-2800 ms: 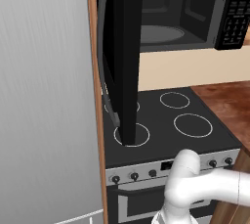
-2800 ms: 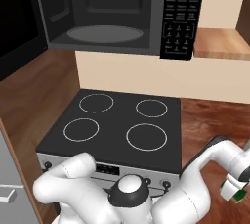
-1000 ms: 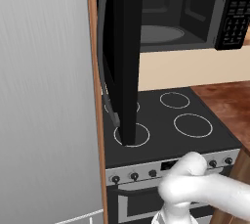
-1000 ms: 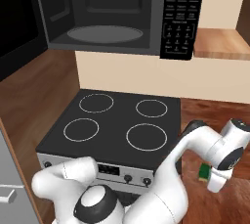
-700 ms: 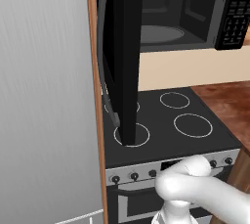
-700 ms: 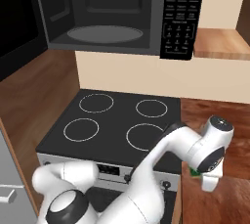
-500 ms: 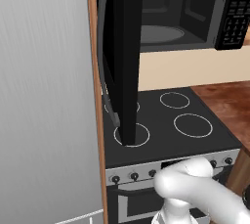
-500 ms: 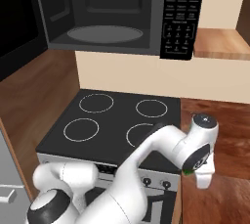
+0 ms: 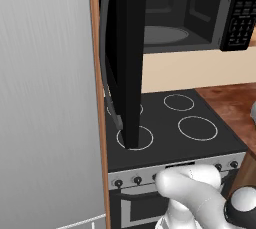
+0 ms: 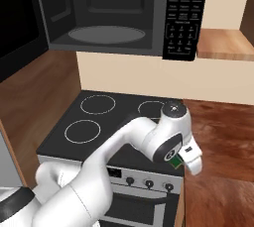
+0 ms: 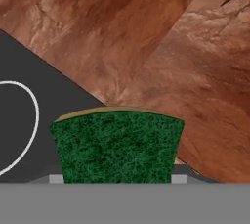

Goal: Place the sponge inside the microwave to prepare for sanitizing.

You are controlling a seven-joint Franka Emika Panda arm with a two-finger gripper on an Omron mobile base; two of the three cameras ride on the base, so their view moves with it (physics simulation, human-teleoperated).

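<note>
The sponge (image 11: 117,145) shows its dark green face and a thin yellow edge in the hand view, held across between the fingers. From the right base view, my gripper (image 10: 179,162) is shut on the sponge (image 10: 174,163), low over the stove's right front corner at the counter edge. The black microwave (image 10: 114,13) hangs above the stove with its door (image 9: 125,48) swung wide open to the left. Its grey turntable (image 10: 104,33) lies bare inside, and the keypad (image 10: 181,18) is on the right. The cavity sits well above and left of the gripper.
A black four-ring stove (image 10: 99,122) with front knobs is below the microwave. Reddish wooden counter (image 10: 223,137) spreads to its right under a wooden shelf (image 10: 223,42). A tall steel panel (image 9: 45,98) stands at the left. The open door overhangs the stove's left rings.
The arm has swung left, carrying the sponge from over the right-hand counter to the stove's right front corner. The microwave and its door have not moved.
</note>
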